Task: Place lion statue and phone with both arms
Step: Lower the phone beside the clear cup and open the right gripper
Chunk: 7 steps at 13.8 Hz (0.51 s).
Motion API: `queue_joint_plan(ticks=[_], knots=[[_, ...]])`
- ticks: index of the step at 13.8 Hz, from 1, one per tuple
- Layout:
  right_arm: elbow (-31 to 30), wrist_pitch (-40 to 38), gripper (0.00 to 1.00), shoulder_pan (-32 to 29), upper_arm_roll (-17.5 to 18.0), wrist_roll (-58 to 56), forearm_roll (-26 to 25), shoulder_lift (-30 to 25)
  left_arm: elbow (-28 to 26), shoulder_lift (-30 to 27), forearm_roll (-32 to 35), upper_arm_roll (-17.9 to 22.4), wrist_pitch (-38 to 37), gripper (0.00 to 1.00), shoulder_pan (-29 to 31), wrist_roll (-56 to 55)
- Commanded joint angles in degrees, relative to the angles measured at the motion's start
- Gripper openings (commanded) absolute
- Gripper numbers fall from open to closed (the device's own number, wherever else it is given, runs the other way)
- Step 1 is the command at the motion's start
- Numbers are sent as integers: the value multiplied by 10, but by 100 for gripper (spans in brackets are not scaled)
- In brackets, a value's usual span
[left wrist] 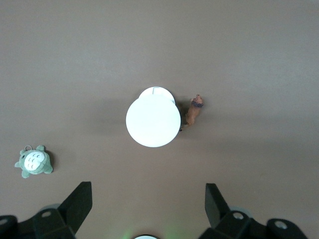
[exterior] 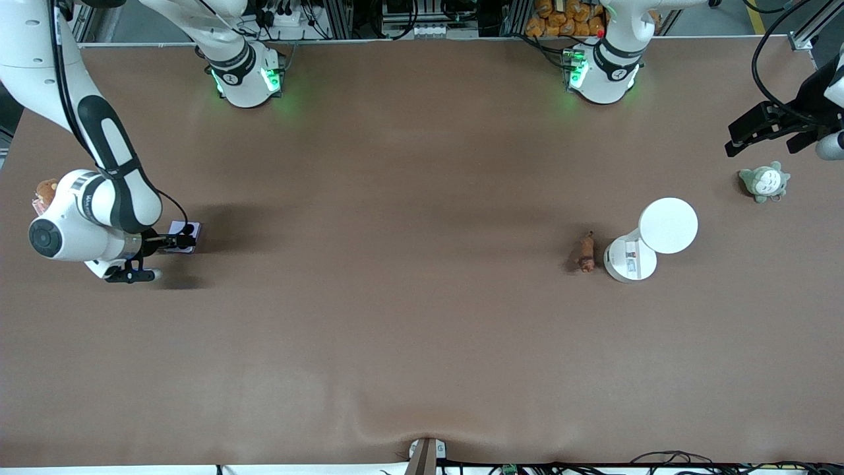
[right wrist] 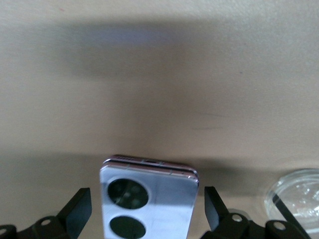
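The lavender phone [exterior: 187, 231] lies on the table near the right arm's end, its two black camera circles facing up. My right gripper [exterior: 181, 243] is low over it and open. In the right wrist view the phone [right wrist: 149, 199] sits between the fingers [right wrist: 79, 209] with a gap on each side. The small orange-brown lion statue [exterior: 586, 253] lies on the table toward the left arm's end, beside a white round stand [exterior: 667, 225]. My left gripper [exterior: 765, 142] hangs high near the table's edge, open and empty. Its wrist view shows the lion [left wrist: 193, 111] and the stand [left wrist: 153, 122] below my left gripper [left wrist: 148, 199].
A grey-green plush [exterior: 764, 181] with a white belly lies at the left arm's end, under the left gripper; it also shows in the left wrist view [left wrist: 34, 162]. A brown plush [exterior: 46, 191] sits at the right arm's end. A clear round dish [right wrist: 299, 194] lies beside the phone.
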Motion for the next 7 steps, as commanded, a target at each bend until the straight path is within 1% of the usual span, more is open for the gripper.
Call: queue_joint_plan(ticks=[1,3,5,7], knots=[[87,-103,100,12,4,25,-5,-5,-9,-10,7,-1,6,100,0,9],[168,-159,100,22,4,26,-5,-4,-9,-9,8,-1,6,100,-1,10],[246,-193,100,33,4,24,-8,-4,-10,-11,7,-1,4,100,-1,10],[326,-246,100,45,5,24,-6,-4,-10,-11,7,-1,4,100,-1,10]])
